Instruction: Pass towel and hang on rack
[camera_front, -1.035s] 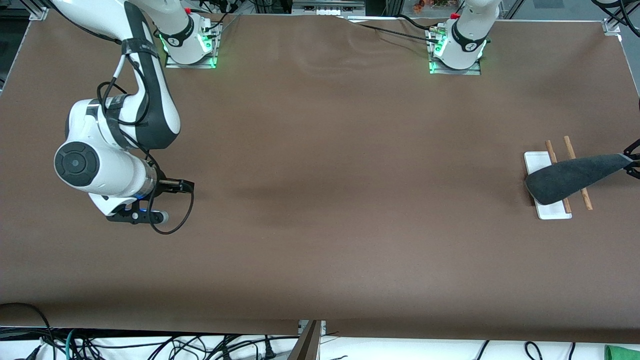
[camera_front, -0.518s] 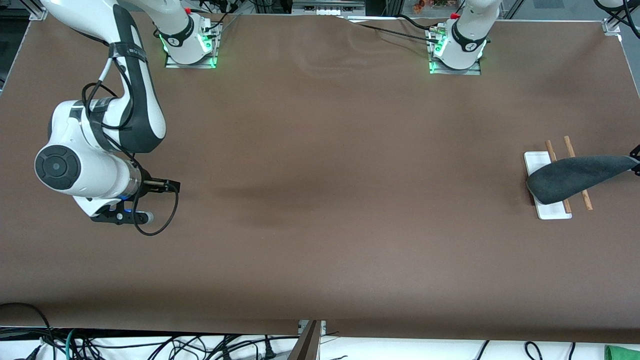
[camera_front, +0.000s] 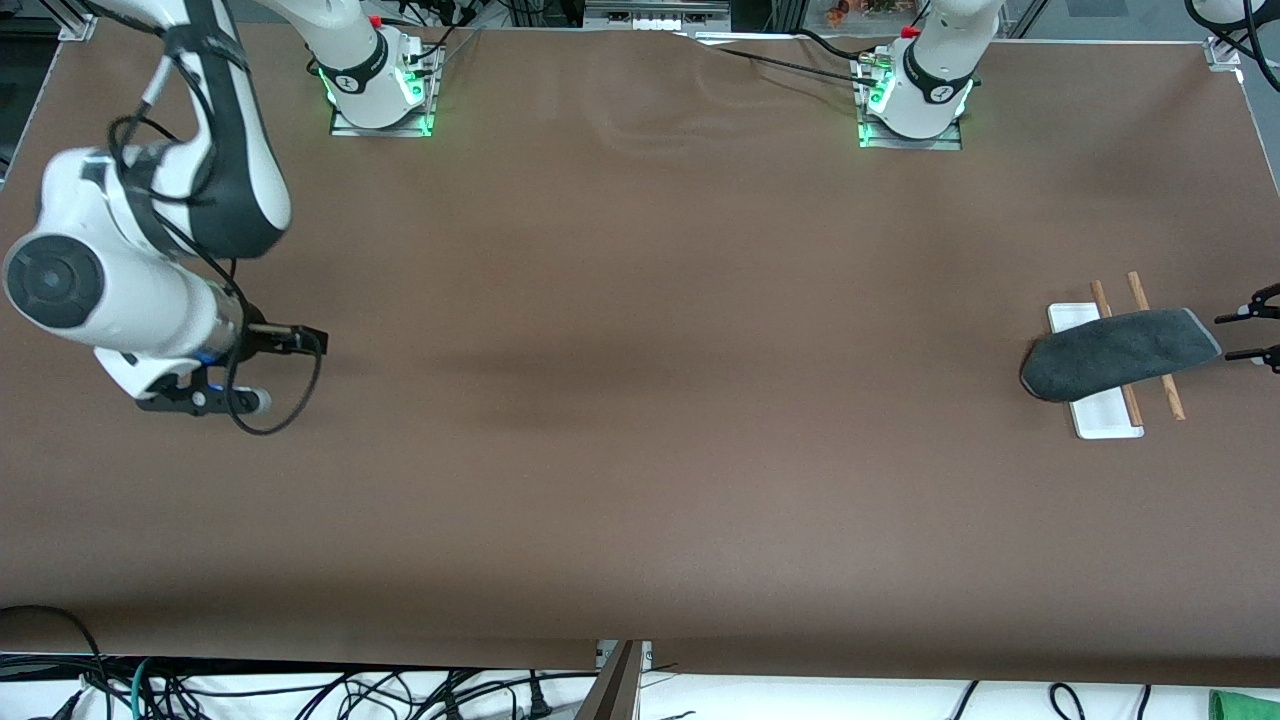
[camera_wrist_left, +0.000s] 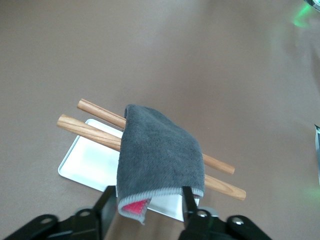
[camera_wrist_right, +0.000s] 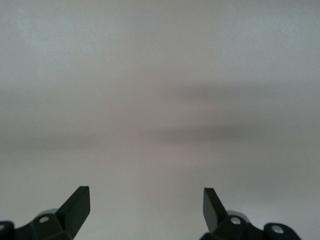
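The towel (camera_front: 1115, 355) lies draped over the rack's two wooden rods (camera_front: 1160, 385), dark grey face up, at the left arm's end of the table. The rack's white base (camera_front: 1105, 420) shows under it. In the left wrist view the towel (camera_wrist_left: 160, 155) hangs across the rods (camera_wrist_left: 95, 132) above the base (camera_wrist_left: 90, 162), with a pink corner (camera_wrist_left: 132, 207) curled out at its hem. My left gripper (camera_front: 1232, 336) is open just off the towel's edge; the hem sits loose just beyond its fingertips (camera_wrist_left: 107, 202). My right gripper (camera_wrist_right: 146, 200) is open over bare table, nothing between its fingers.
The right arm's hand (camera_front: 195, 395) hangs over the right arm's end of the table. Both arm bases (camera_front: 380, 95) stand along the edge farthest from the front camera. Cables (camera_front: 300, 690) lie off the table's near edge.
My left gripper has opened and let go of the towel, which has settled onto the rods. The right arm has drawn back toward its own end of the table.
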